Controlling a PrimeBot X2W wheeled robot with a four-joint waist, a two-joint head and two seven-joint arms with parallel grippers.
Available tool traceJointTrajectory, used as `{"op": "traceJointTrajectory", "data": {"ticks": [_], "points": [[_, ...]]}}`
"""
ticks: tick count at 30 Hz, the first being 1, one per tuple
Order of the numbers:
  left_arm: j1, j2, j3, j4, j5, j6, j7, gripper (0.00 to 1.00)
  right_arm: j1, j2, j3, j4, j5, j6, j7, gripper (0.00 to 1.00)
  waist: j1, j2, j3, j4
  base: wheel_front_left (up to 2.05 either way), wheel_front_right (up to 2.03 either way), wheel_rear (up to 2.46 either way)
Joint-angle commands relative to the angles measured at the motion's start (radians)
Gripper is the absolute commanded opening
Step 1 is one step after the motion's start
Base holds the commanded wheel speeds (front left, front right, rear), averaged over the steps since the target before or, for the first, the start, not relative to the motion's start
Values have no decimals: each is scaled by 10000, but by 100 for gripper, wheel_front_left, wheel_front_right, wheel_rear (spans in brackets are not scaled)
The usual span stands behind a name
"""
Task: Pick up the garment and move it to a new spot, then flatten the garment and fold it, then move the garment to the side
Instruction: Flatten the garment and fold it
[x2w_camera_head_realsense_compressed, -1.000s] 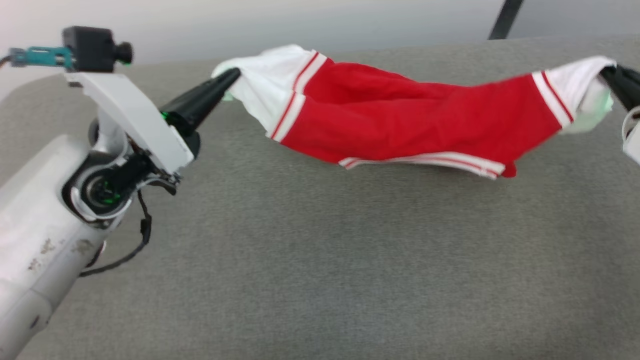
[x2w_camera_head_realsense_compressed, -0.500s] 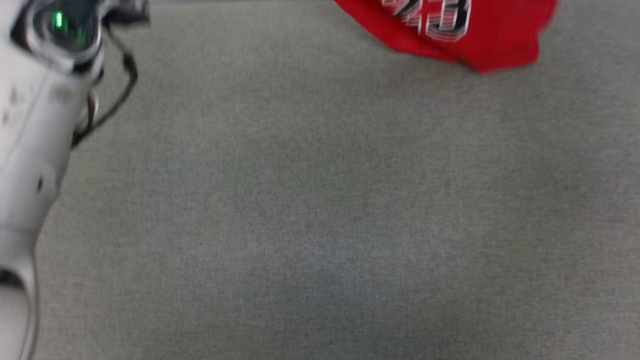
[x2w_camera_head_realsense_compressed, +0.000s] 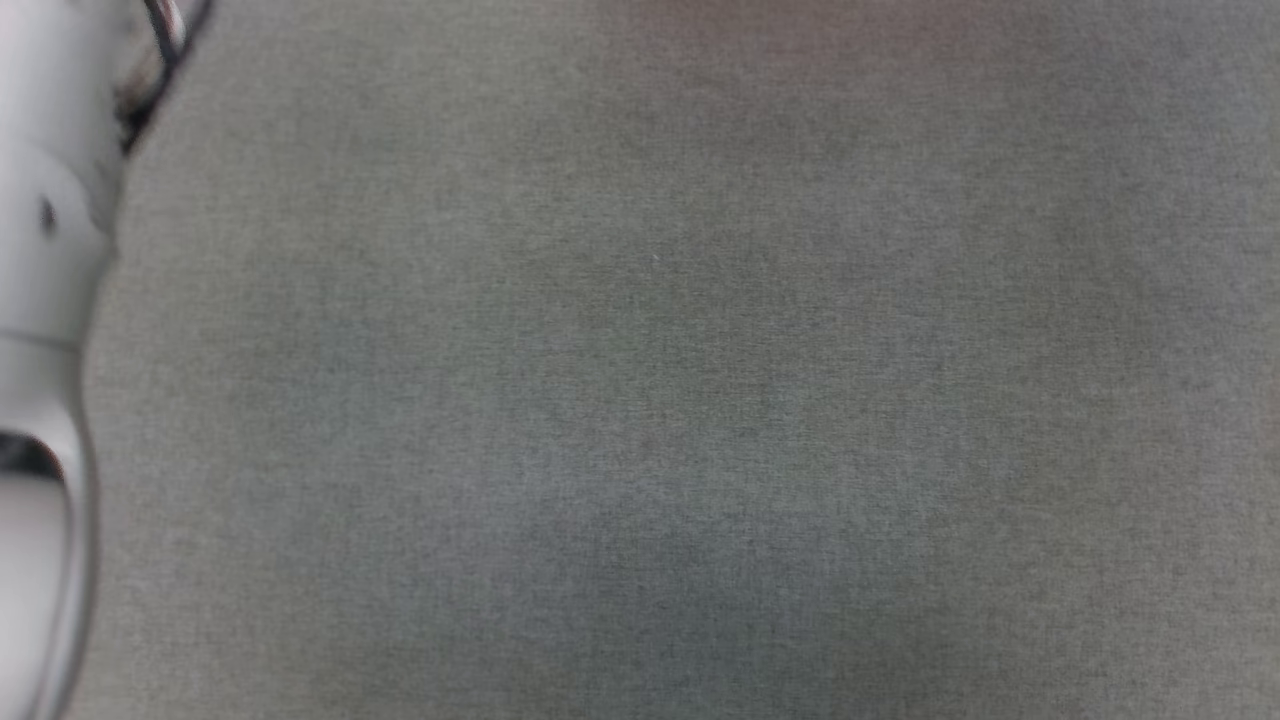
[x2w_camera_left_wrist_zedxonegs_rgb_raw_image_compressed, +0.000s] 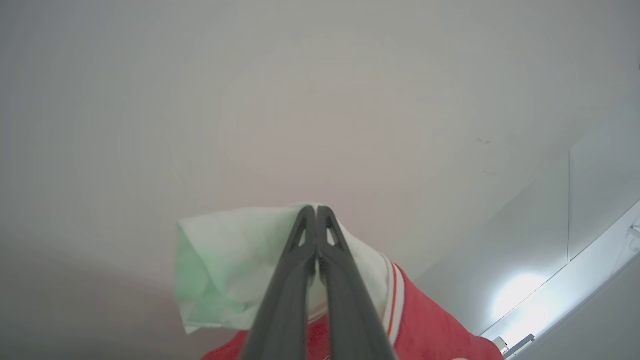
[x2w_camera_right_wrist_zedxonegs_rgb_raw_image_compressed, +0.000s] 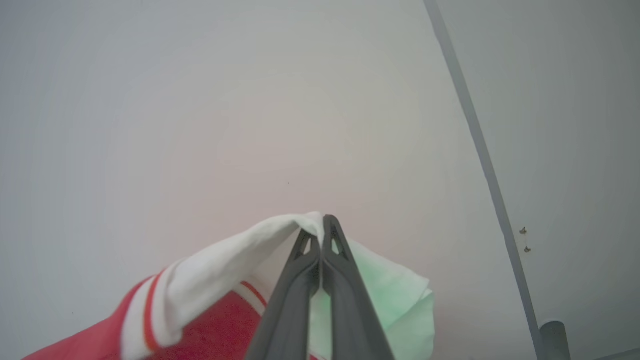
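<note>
- Work surface (x2w_camera_head_realsense_compressed: 660, 380): the head view looks down on a flat grey woven covering, uniform in texture, with a faint reddish cast near the top edge.
- A pale forearm (x2w_camera_head_realsense_compressed: 45, 250) runs down the left edge of the head view; a dark cable (x2w_camera_head_realsense_compressed: 165, 40) loops beside it at the top corner.
- Left gripper (x2w_camera_left_wrist_zedxonegs_rgb_raw_image_compressed: 317, 212): the fingers are pressed together on a white sleeve of the garment (x2w_camera_left_wrist_zedxonegs_rgb_raw_image_compressed: 430, 325), which hangs below them. The sleeve cloth carries a greenish tint, and red-white trim leads into the red body.
- Right gripper (x2w_camera_right_wrist_zedxonegs_rgb_raw_image_compressed: 325, 222): the fingers are clamped on the other white sleeve, which is draped over the tips. The red body falls away to the lower left of that view.
- Room, left wrist view: a plain pale wall (x2w_camera_left_wrist_zedxonegs_rgb_raw_image_compressed: 300, 100), a thin vertical panel seam (x2w_camera_left_wrist_zedxonegs_rgb_raw_image_compressed: 569, 200) and a bright patch of light (x2w_camera_left_wrist_zedxonegs_rgb_raw_image_compressed: 517, 300) at the lower right.
- Room, right wrist view: a slanting grey bar (x2w_camera_right_wrist_zedxonegs_rgb_raw_image_compressed: 480, 145) crosses the pale wall, with two small dark marks (x2w_camera_right_wrist_zedxonegs_rgb_raw_image_compressed: 523, 231) beside it and a grey cylinder (x2w_camera_right_wrist_zedxonegs_rgb_raw_image_compressed: 552, 340) at the bottom.
</note>
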Motion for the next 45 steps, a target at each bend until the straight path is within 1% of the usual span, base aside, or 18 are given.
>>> {"op": "traceJointTrajectory", "data": {"ticks": [1, 5, 7, 10, 14, 16, 17, 18, 20, 22, 23, 24, 28, 35, 42, 45], "points": [[703, 92, 16, -330, -88, -41, 169, 0, 721, 27, 193, -182, 329, -14, 511, 0, 0, 0, -97, 96, 0, 0, 0], [2257, 463, -177, -1482, -158, -45, 779, 0, 2200, -340, 733, -1416, 1071, -14, 1500, 0, 0, 0, -191, 63, 0, 0, 0], [3204, 802, -459, -2252, 58, -47, 1032, 0, 3207, -579, 1028, -2208, 1453, -14, 1971, 0, 0, 0, -256, -5, 0, 0, 0], [4866, 1260, -629, -3583, -47, -47, 1252, 0, 4805, -1084, 1153, -3552, 2098, -13, 2390, 0, 0, 0, -428, -62, 0, 0, 0], [6902, 1894, -831, -5025, -89, -48, 1280, 0, 6992, -1721, 948, -5301, 2786, -13, 2929, 0, 0, 0, -700, -134, 0, 0, 0], [7802, 2098, -854, -5677, -253, -48, 1221, 0, 8043, -1945, 683, -6146, 3008, -13, 3226, 0, 0, 0, -802, -214, 0, 0, 0], [7802, 2098, -854, -5677, -253, -48, 1221, 0, 8043, -1945, 683, -6146, 3008, -13, 3226, 0, 0, 0, -802, -214, 0, 0, 0], [8641, 2397, -903, -6280, -298, -47, 1105, 0, 9092, -2148, 416, -6842, 3086, -14, 3552, 0, 0, 0, -921, -287, 0, 0, 0], [9404, 2665, -904, -6844, -373, -45, 934, 0, 10069, -2309, 150, -7508, 2870, -13, 3794, 0, 0, 0, -1028, -350, 0, 0, 0], [10133, 2919, -896, -7365, -456, -43, 701, 0, 10983, -2221, -187, -8058, 2708, -14, 4020, 0, 0, 0, -1151, -425, 0, 0, 0], [10133, 2919, -896, -7365, -456, -43, 701, 0, 10983, -2221, -187, -8058, 2708, -14, 4020, 0, 0, 0, -1151, -425, 0, 0, 0], [10489, 3003, -861, -7634, -529, -35, 551, 0, 11429, -2146, -392, -8348, 2658, -13, 4151, 0, 0, 0, -1214, -448, 0, 0, 0], [11766, 3441, -886, -8535, -520, 238, 0, 0, 12943, -1847, -1118, -9494, 2249, -13, 4678, 0, 0, 0, -1405, -571, 0, 0, 0], [13583, 4093, -862, -10207, -594, 662, -780, 0, 15220, -980, -2533, -11663, 1474, -13, 5727, 0, 0, 0, -1582, -634, 0, 0, 0], [14930, 4871, -763, -11779, -352, 1109, -1120, 0, 16808, -30, -3685, -13677, 1008, -14, 6841, 0, 0, 0, -1559, -614, 0, 0, 0], [15224, 5006, -742, -12205, -273, 1290, -1184, 0, 17148, 277, -3975, -14251, 853, -13, 7238, 0, 0, 0, -1539, -599, 0, 0, 0]]}}
